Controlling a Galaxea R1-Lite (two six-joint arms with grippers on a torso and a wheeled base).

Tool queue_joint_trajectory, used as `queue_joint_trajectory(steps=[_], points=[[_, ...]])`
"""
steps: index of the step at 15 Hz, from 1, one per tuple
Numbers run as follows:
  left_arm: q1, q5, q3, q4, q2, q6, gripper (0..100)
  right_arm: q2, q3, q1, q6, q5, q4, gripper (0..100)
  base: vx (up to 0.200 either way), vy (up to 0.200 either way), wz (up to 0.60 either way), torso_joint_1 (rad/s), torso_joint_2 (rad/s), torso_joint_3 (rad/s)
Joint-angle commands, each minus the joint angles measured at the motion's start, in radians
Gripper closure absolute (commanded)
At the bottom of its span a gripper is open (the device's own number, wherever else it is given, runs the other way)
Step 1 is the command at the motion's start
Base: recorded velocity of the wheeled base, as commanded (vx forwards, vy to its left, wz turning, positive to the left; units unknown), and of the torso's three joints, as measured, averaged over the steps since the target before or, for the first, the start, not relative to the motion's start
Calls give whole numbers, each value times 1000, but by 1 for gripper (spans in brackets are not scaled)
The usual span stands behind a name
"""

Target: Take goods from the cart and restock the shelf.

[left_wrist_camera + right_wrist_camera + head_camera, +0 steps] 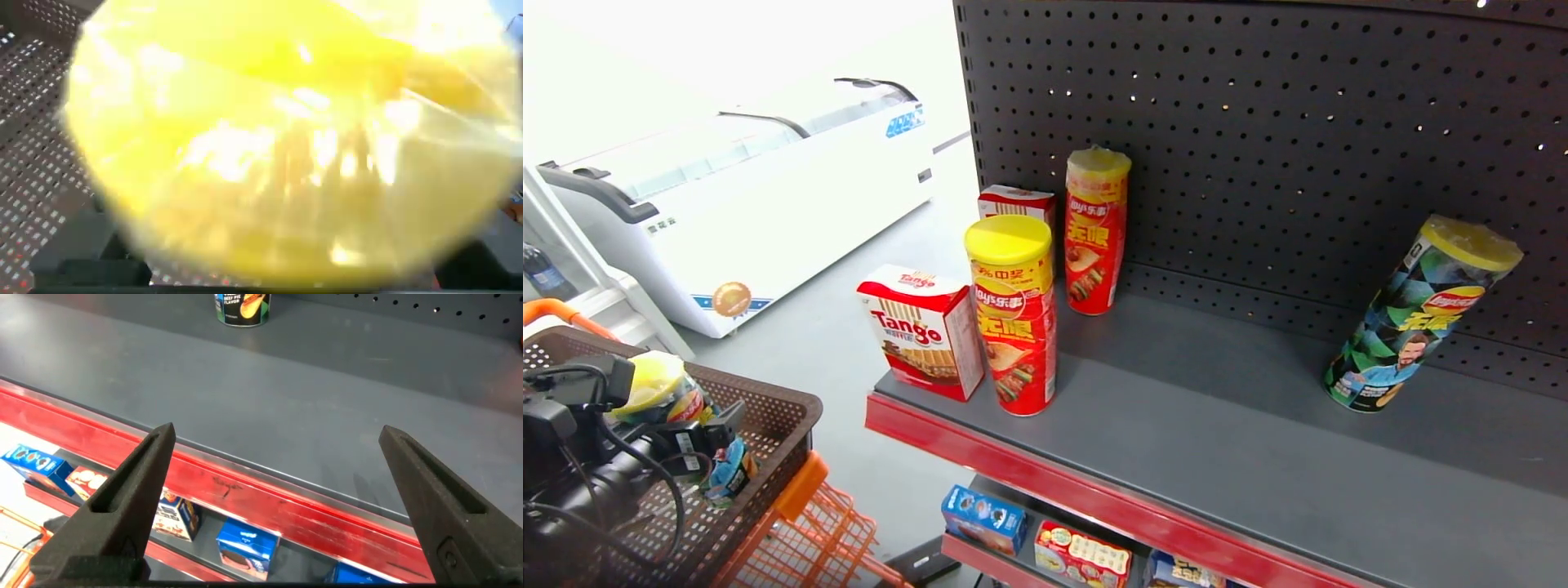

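In the brown cart basket (776,408) at the lower left, my left gripper (704,437) is closing on a chip can (666,388) that lies tilted. Its yellow lid (286,139) sits right against the left wrist camera. On the grey shelf board (1217,425) two red chip cans (1013,318) (1097,233) and two Tango boxes (923,331) (1017,204) stand at the left end. A green chip can (1417,314) leans against the pegboard on the right, and its base (243,306) appears in the right wrist view. My right gripper (275,433) hangs open over the shelf's red front edge (270,498), holding nothing.
The middle of the shelf board between the red cans and the green can is bare. A lower shelf carries small boxes (984,516) (245,547). A white chest freezer (743,188) stands behind the orange cart frame (809,523).
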Motion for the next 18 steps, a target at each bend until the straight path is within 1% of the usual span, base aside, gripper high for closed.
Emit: queue_joint_trajectory(steps=[1, 2, 4, 6, 8, 9, 10, 11, 12, 13, 14, 15, 16, 18], points=[[-4, 0, -34, -8, 59, -6, 0, 0, 0, 0, -1, -1, -1, 0, 0, 0, 0, 0, 0, 0], [-4, 0, -49, -9, 65, -7, 100, 0, 0, 0, -1, -1, -1, 0, 0, 0, 0, 0, 0, 0], [-7, -1, -84, 1, 70, 0, 100, 0, 0, 0, -1, -1, -1, 0, 0, 0, 0, 0, 0, 0], [-13, -1, -84, 3, 68, 16, 100, 0, 0, 0, -1, -1, -1, 0, 0, 0, 0, 0, 0, 0], [-28, -1, -84, 3, 64, 19, 100, 0, 0, 0, -1, 1, 1, 0, 0, 0, 0, 0, 0, 0], [-33, -4, -89, 6, 32, 36, 100, 0, 0, 0, -1, -1, -1, 0, 0, 0, 0, 0, 0, 0], [-34, -18, -101, 35, -22, 42, 100, 0, 0, 0, -1, 1, -1, 0, 0, 0, 0, 0, 0, 0], [-34, -46, -113, 104, -74, 46, 100, 0, 0, 0, -1, 1, -1, 0, 0, 0, 0, 0, 0, 0], [-34, -64, -118, 150, -113, 53, 100, 0, 0, 0, -1, -1, 1, 0, 0, 0, 0, 0, 0, 0], [-34, -116, -126, 268, -215, 54, 100, 0, 0, 0, -1, -1, 1, 0, 0, 0, 0, 0, 0, 0], [-33, -146, -136, 331, -268, 53, 100, 0, 0, 0, -1, -1, -1, 0, 0, 0, 0, 0, 0, 0], [-33, -175, -153, 417, -332, 53, 100, 0, 0, 0, -1, 1, -1, 0, 0, 0, 0, 0, 0, 0], [-34, -187, -193, 543, -439, 54, 100, 0, 0, 0, -1, -1, -1, 0, 0, 0, 0, 0, 0, 0], [-36, -190, -287, 589, -501, 51, 100, 0, 0, 0, -1, 1, -1, 0, 0, 0, 0, 0, 0, 0]])
